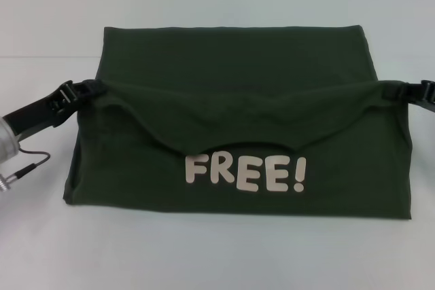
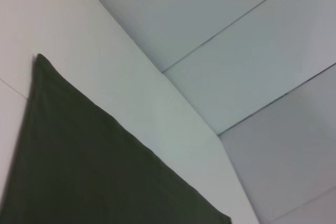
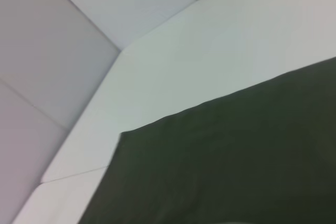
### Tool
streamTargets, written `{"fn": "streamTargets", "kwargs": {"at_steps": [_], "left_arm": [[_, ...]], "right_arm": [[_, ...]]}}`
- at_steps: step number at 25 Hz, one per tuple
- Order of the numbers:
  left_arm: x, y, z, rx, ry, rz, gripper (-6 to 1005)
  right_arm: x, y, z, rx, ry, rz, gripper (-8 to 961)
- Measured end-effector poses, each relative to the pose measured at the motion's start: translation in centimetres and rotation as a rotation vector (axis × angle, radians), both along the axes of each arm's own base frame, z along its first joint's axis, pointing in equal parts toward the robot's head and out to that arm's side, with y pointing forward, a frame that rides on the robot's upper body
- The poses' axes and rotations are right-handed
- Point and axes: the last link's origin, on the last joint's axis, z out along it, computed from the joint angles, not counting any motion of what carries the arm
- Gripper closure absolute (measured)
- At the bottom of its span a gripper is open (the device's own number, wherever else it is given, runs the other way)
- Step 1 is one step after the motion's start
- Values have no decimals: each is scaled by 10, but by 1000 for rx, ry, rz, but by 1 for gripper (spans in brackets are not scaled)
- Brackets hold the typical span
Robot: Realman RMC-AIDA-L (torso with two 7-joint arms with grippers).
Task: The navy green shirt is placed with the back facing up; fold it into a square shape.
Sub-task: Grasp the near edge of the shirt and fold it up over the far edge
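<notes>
The navy green shirt [image 1: 238,59] lies on the white table [image 1: 204,256] as a wide folded band, with pale "FREE!" lettering [image 1: 245,171] facing up near its front edge. A flap of the cloth is held up across the middle and sags at its centre. My left gripper [image 1: 95,89] is shut on the flap's left corner, and my right gripper [image 1: 397,88] is shut on its right corner. The left wrist view shows a corner of the shirt [image 2: 79,166], and the right wrist view shows another part of the shirt [image 3: 226,161]. Neither wrist view shows fingers.
White table surface [image 2: 131,77] runs around the shirt on all sides. A thin cable [image 1: 30,161] hangs from my left arm by the shirt's left edge. Beyond the table edge [image 3: 84,129], grey panels with seams fill the background of the wrist views.
</notes>
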Motion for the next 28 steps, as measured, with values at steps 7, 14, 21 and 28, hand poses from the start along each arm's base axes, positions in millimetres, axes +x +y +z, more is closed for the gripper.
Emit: {"fn": "streamTargets", "kwargs": {"at_steps": [7, 14, 21, 28], "left_arm": [[-1, 9, -13, 70, 50, 52, 947], [0, 17, -10, 117, 69, 65, 943], [4, 21, -16, 123, 96, 64, 939], [7, 25, -29, 141, 162, 64, 935]], "right_arm": [[-3, 15, -18, 33, -91, -22, 896], [-8, 23, -26, 41, -127, -22, 896], [-10, 24, -33, 33, -131, -22, 896], [-10, 27, -34, 47, -147, -32, 897]]}}
